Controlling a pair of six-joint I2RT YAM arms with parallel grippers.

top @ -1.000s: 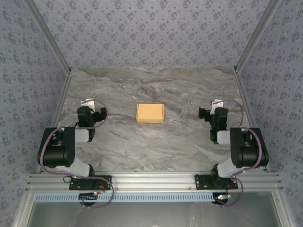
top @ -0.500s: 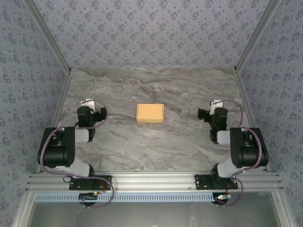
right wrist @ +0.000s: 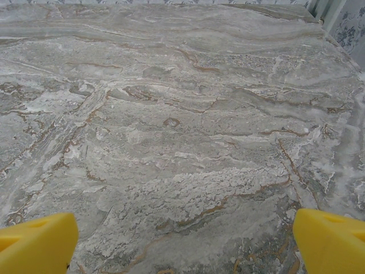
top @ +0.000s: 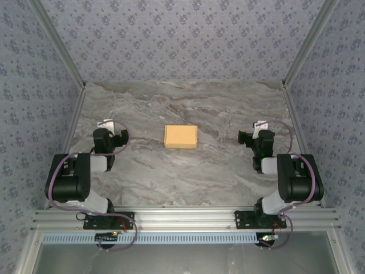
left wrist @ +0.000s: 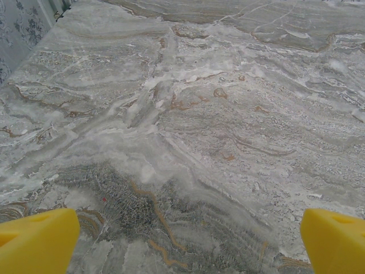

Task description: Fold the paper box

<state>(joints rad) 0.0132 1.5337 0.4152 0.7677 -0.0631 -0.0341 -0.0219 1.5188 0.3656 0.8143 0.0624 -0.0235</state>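
Top external view: we've got the paper box [top: 181, 136] sitting mid-frame on the table [top: 171, 177], bare marble on all sides and well off every edge. The left gripper [top: 106, 128] at left and the right gripper [top: 259, 131] at right both gape wide, holding nothing, well apart from it.

Grey-veined marble tabletop [top: 182, 171] spread beneath and ahead of the left gripper [left wrist: 185, 242] and the right gripper [right wrist: 183, 242], blue-grey floral-patterned walls [top: 182, 40] beyond and to the outer side of each, aluminium frame rail [top: 188, 217] behind both.
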